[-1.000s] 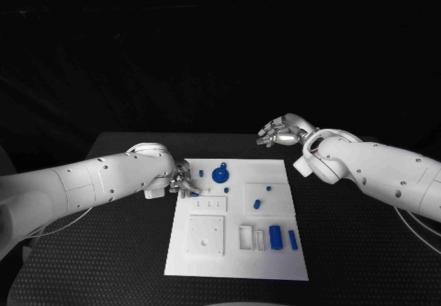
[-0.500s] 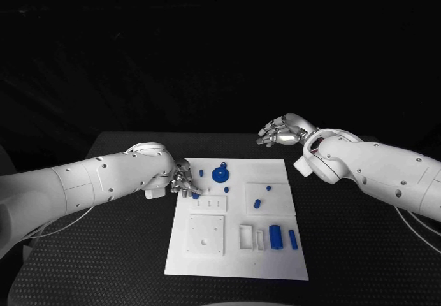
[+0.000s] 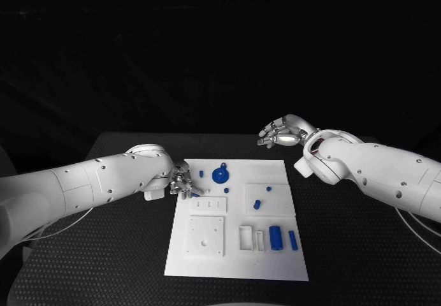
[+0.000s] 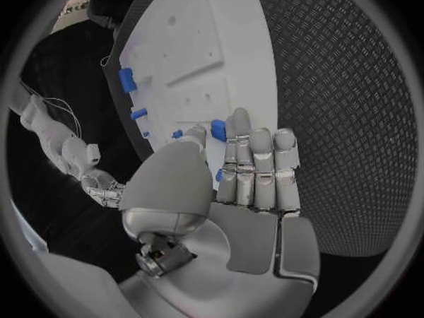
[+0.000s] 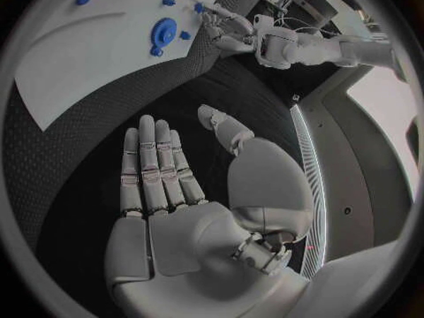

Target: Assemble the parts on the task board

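The black table is carrying the white task board, which is lying flat at its middle with its long side running away from the robot.

The left arm is reaching in low over the table and is ending at the board's left edge, near the far corner. The right arm is standing higher and is ending beyond the board's far right corner, over bare table.

The left hand is resting at the board's left edge with its fingers curled and close together. A small blue part is showing at the fingertips; the left wrist view is suggesting a pinch between thumb and finger, but I cannot tell whether it is actually gripped. This hand is covering the far-left run of the board's edge.

The right hand is hanging released, palm flat, fingers extended and holding nothing, well apart from the board.

On the board, the round blue part is sitting near the far edge, just beside the left hand. Two blue cylinders are lying side by side near the right edge, closer to the robot, next to a white slotted block. A small blue piece is lying in the square recess at the right. A white square plate is occupying the near-left area.
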Available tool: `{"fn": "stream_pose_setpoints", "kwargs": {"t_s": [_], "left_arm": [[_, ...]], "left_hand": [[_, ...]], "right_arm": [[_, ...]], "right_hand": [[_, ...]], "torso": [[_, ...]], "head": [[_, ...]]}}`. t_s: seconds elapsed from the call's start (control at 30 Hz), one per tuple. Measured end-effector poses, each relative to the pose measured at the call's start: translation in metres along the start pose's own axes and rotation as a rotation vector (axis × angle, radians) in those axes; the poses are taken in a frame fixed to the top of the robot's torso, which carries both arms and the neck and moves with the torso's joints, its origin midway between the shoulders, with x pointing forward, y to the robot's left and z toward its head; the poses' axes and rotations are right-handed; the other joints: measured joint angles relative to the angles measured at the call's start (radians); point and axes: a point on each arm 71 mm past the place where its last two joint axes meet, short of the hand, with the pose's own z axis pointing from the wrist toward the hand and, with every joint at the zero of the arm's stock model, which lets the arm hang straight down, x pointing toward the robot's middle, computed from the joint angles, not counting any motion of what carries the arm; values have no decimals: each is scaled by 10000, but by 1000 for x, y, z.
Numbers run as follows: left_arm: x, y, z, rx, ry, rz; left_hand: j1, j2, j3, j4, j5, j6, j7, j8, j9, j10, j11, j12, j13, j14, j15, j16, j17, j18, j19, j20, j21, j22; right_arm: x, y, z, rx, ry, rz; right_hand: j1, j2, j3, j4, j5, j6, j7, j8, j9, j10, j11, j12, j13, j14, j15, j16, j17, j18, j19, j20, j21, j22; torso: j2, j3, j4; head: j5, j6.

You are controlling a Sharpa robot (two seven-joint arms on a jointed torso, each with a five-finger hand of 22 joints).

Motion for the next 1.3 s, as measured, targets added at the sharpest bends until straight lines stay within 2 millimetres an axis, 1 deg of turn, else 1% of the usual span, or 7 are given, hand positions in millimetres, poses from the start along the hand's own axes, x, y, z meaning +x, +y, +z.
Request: {"fn": "stream_pose_setpoints", "kwargs": {"t_s": [0.13,0.27,0.37,0.73,1.03,1.17,1.3], "left_arm": [[0,0,0,0,-2,2],[0,-1,0,-8,-19,9],[0,-2,0,-5,-44,41],[-2,3,-1,-97,-329,120],[-4,6,-8,-22,-905,304],[-6,4,-10,89,-1248,271],[-7,2,-10,151,-1435,206]], "left_hand": [[-275,-123,138,11,-223,-2,2,0,-13,0,0,0,0,0,0,0,0,1,0,0,-39,0],[-690,-355,444,19,-1049,-2,1,0,-13,0,-1,0,0,0,1,0,-9,18,60,-14,-69,-1],[-786,-452,483,13,-1257,-2,1,0,-17,0,-1,0,0,0,2,0,-9,18,73,-2,-76,5],[-793,-459,625,9,-1258,-1,0,0,-24,0,-1,0,9,1,4,0,-8,20,108,-36,-76,6],[91,-1027,948,-26,-1224,-545,147,-117,-43,-96,56,1,40,-14,22,0,-23,20,143,-72,-76,5],[678,-1104,947,-25,-397,-1022,324,-117,-33,-477,195,-119,-11,-118,128,-119,-75,16,143,-72,-173,4],[655,-1059,854,-29,-75,-1350,443,-227,-47,-803,377,-349,-130,-226,237,-191,-94,-54,87,-16,-269,4]], "right_arm": [[0,0,0,2,1,1],[0,0,0,4,3,1],[0,0,0,8,2,1],[0,-2,-1,40,-3,1],[-1,-3,-1,66,-25,-5],[-2,-4,-2,75,-33,-7],[-2,-4,-2,84,-41,-9]], "right_hand": [[0,0,0,0,0,0,0,0,1,0,0,0,0,0,0,0,0,0,0,0,0,0],[0,0,0,0,0,0,0,0,0,0,0,0,-1,0,0,0,-1,-1,0,0,0,-1],[0,0,0,0,0,0,0,0,-9,0,0,0,-10,0,0,0,-1,-1,0,0,0,-1],[1,-1,-28,29,0,0,0,0,-9,0,0,0,-17,0,0,0,5,0,0,0,0,7],[1,-1,-28,28,0,0,0,0,-17,0,0,0,-27,0,0,-40,7,0,0,0,-38,7],[1,-1,-28,28,0,0,0,0,-17,0,0,40,-27,0,0,-39,7,0,0,0,-38,6],[1,-1,-28,28,0,0,0,0,-17,0,0,39,-38,0,0,-39,6,-1,0,0,-38,6]], "torso": [[0,0,3],[-2,0,5],[-2,-1,5],[0,-2,-2],[-10,3,12],[-10,3,9],[-5,3,6]], "head": [[-6,1],[-11,6],[-11,10],[-23,29],[-40,57],[-39,68],[-32,73]]}}
